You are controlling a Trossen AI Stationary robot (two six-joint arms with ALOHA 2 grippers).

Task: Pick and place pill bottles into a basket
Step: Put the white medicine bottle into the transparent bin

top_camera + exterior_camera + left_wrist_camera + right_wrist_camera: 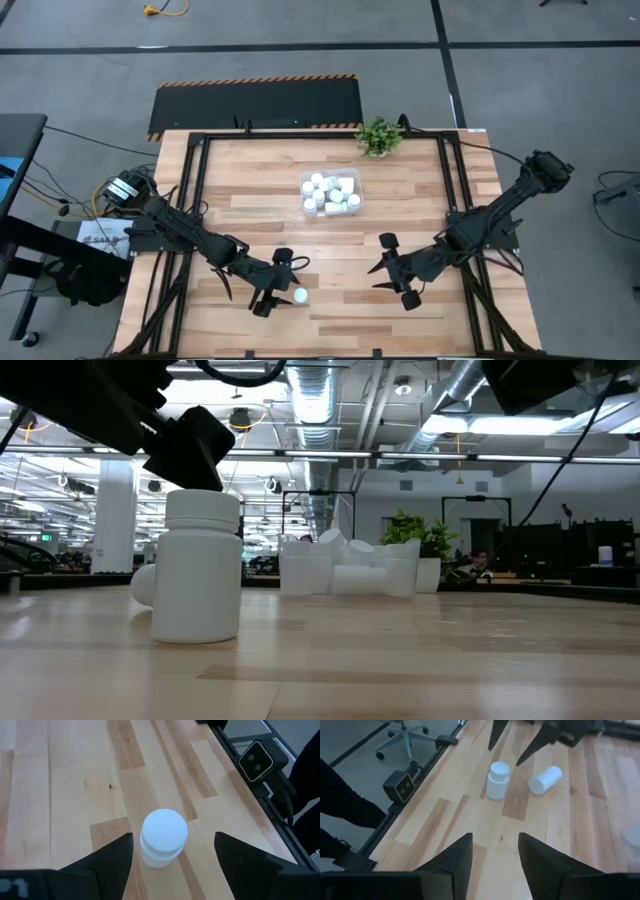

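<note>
The left gripper (283, 291) hovers at the near-left part of the wooden table (240, 180), well apart from the basket (331, 194) and on the near-left side of it. Its two dark fingers (107, 860) stand wide apart on either side of an upright pill bottle (300, 296), with clear gaps between them and the bottle, so nothing is held. In the low view this upright bottle (198, 566) stands on its base on the wood with the dark arm just above its cap. A second bottle (544, 779) lies on its side just beside the upright one; from the high view it sits under the left arm at about (283, 257), on the side nearer the basket.

The basket, a clear shallow bin, rests in the middle of the table toward the far edge and holds a heap of white pill bottles (330, 191). A small green potted plant (378, 136) stands just beyond the basket's far-right corner, at the table's far edge.

The right gripper (397, 270) waits to the near-right of the basket, well above bare wood. Its fingers (451, 860) show a narrow gap between them and grip nothing; both loose bottles lie well ahead of it.
</note>
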